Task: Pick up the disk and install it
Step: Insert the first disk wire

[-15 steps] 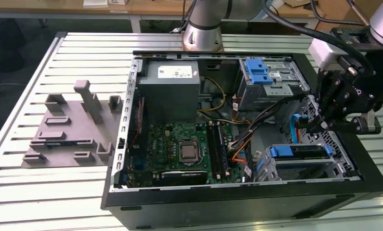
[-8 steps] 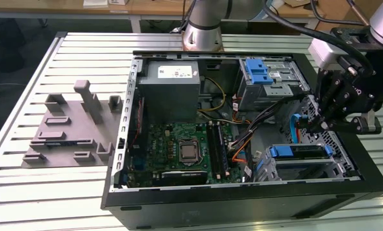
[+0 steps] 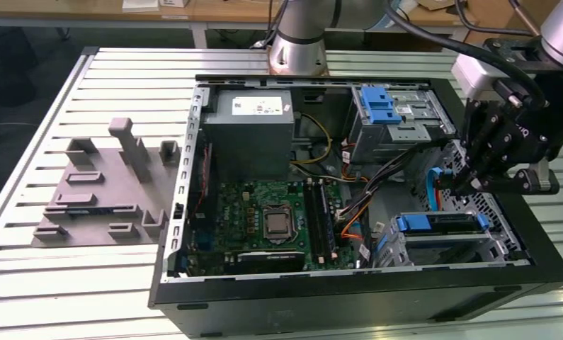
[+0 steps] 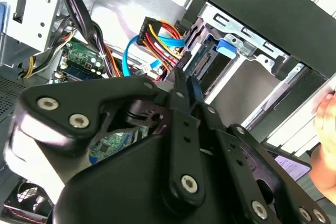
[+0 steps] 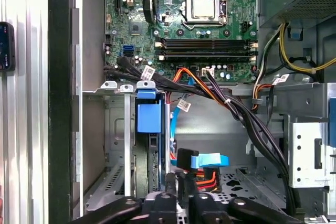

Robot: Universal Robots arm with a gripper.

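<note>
Disk (image 3: 439,224) seated in bay; tool (image 3: 472,185) just above, fingers together

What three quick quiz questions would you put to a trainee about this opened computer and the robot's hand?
1. True or false: the hand hangs over the grey fixture plate on the exterior view's left.
2. What colour is the latch on the drive cage? A red, B blue, C green.
3. Fill in: the disk, in its blue caddy, sits in a bay inside the ____.
Key: 1 false, it hangs over the computer case, close to the disk; 2 B; 3 computer case.
</note>
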